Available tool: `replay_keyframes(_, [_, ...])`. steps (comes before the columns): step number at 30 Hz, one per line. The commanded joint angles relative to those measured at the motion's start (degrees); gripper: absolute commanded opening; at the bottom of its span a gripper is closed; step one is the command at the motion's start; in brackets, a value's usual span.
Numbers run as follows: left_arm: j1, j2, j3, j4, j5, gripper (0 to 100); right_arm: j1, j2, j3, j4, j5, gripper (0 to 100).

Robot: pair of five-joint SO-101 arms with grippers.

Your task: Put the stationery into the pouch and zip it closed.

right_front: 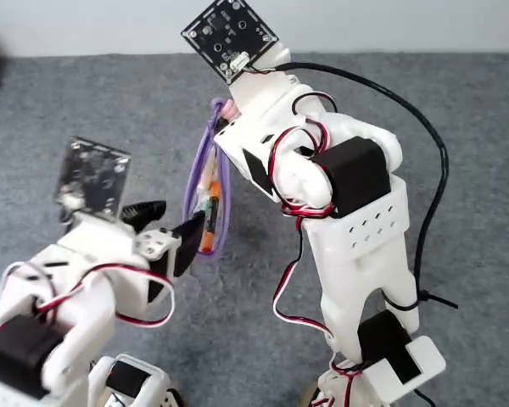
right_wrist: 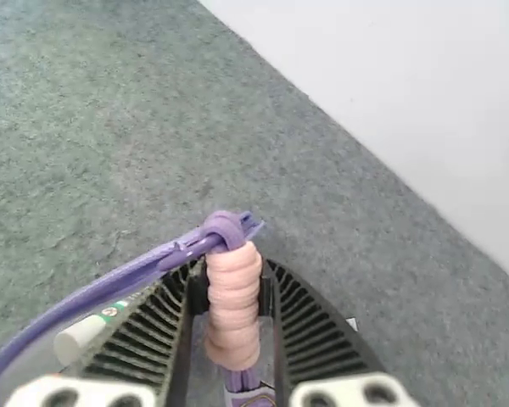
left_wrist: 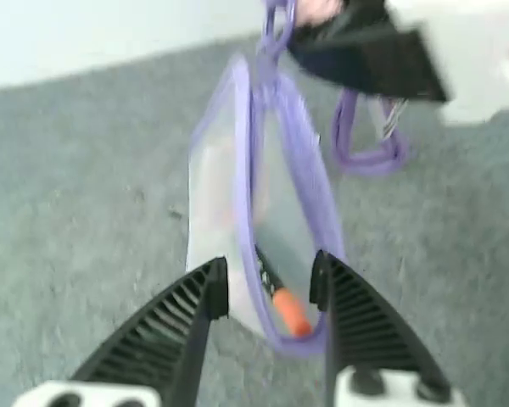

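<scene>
The clear, purple-edged pouch (right_front: 205,193) is held off the grey surface (right_front: 85,102) with an orange-tipped pen (left_wrist: 290,315) inside. At its upper end, the bent-over right pincer (right_wrist: 232,275) clamps the pink zip pull (right_wrist: 232,292). At its lower end, the left pincer (left_wrist: 267,284) straddles it, jaws apart.

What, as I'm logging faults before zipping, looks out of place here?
The pouch is held up on edge, hanging from its pink pull, which the right gripper pinches; the left gripper sits at its lower end. Its mouth gapes unzipped, and an orange pen lies slumped at the bottom.
</scene>
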Motion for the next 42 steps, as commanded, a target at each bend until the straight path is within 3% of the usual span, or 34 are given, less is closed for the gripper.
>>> replay_keyframes(1, [-0.6,-0.2,-5.2,0.3,0.5,17,0.8,-0.5,-2.2,-1.5,1.6,0.7])
replay_keyframes(6, [-1.1,-0.2,-6.4,0.4,0.4,17,2.7,-0.6,-2.2,-2.9,5.0,0.7])
replay_keyframes(12, [-12.7,0.3,-5.8,-0.2,-3.2,17,2.6,-0.8,-2.3,-7.2,5.1,0.7])
replay_keyframes(18, [-17.2,-0.1,0.9,-1.0,-8.2,17,-0.8,-0.8,-2.3,-7.3,7.2,0.7])
replay_keyframes(22, [-15.8,-0.1,5.4,-1.0,-8.3,17,-1.8,-0.8,-2.3,-10.9,8.7,0.7])
replay_keyframes(27, [-7.3,0.0,7.0,-1.1,-7.8,17,-2.1,-0.5,-2.3,-13.6,8.7,0.7])
replay_keyframes(33, [2.5,0.4,7.1,-9.8,-0.4,17,-5.4,-0.7,-2.2,-13.1,8.4,0.7])
replay_keyframes(42, [4.5,0.4,15.6,-15.2,-0.4,17,-5.8,-1.6,-2.3,-3.8,5.7,0.7])
